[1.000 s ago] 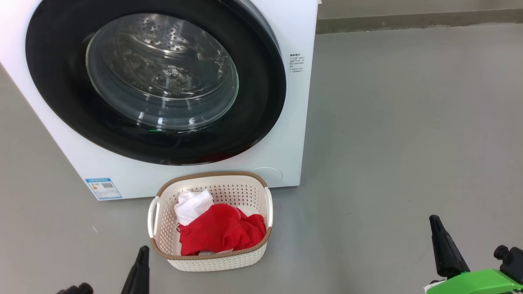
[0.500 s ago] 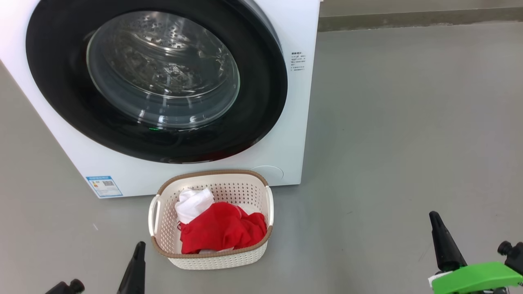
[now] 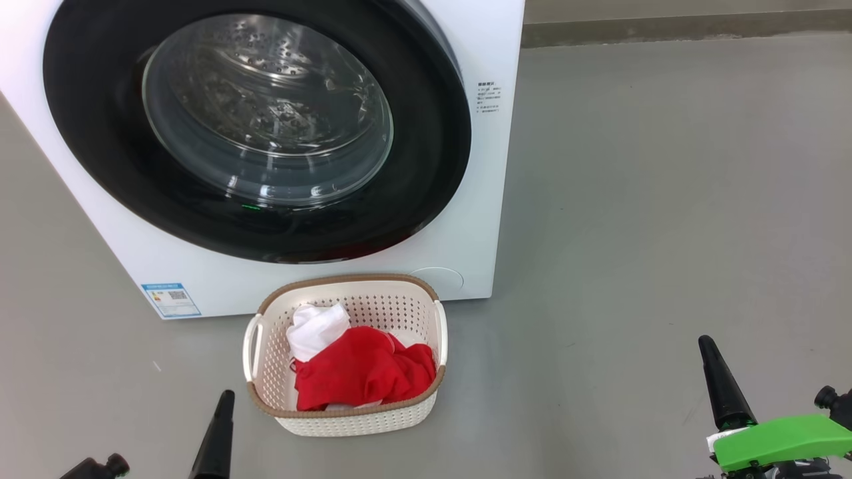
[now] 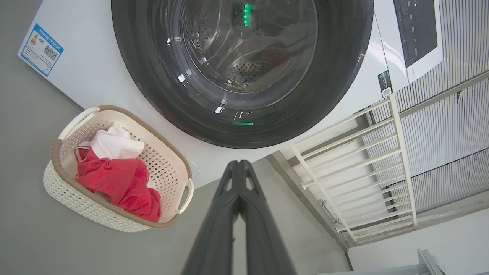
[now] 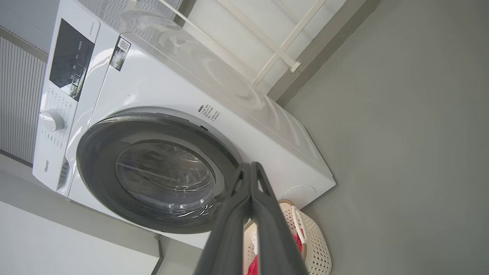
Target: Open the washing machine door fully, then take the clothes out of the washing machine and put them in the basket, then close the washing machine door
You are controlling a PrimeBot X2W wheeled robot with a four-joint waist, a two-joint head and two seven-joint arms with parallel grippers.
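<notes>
The washing machine [image 3: 479,173] stands at the upper left with its black-rimmed door [image 3: 426,159] flat against its front, the steel drum visible through the glass. On the floor just before it sits the cream basket [image 3: 359,422], holding the red clothes [image 3: 363,372] and a white cloth piece [image 3: 316,329]. My left gripper [image 3: 223,399] is low, just left of the basket, fingers pressed together and holding nothing [image 4: 238,164]. My right gripper [image 3: 704,342] is far right of the basket, also shut and empty [image 5: 250,166].
Grey floor [image 3: 652,199] stretches to the right of the machine up to a wall base [image 3: 665,30]. A white railing [image 4: 355,152] stands beside the machine in the left wrist view. A green part [image 3: 779,439] sits on my right wrist.
The whole head view has shifted slightly, so the camera moved. Both grippers show a little higher or further forward in that view; basket, clothes and door are unchanged.
</notes>
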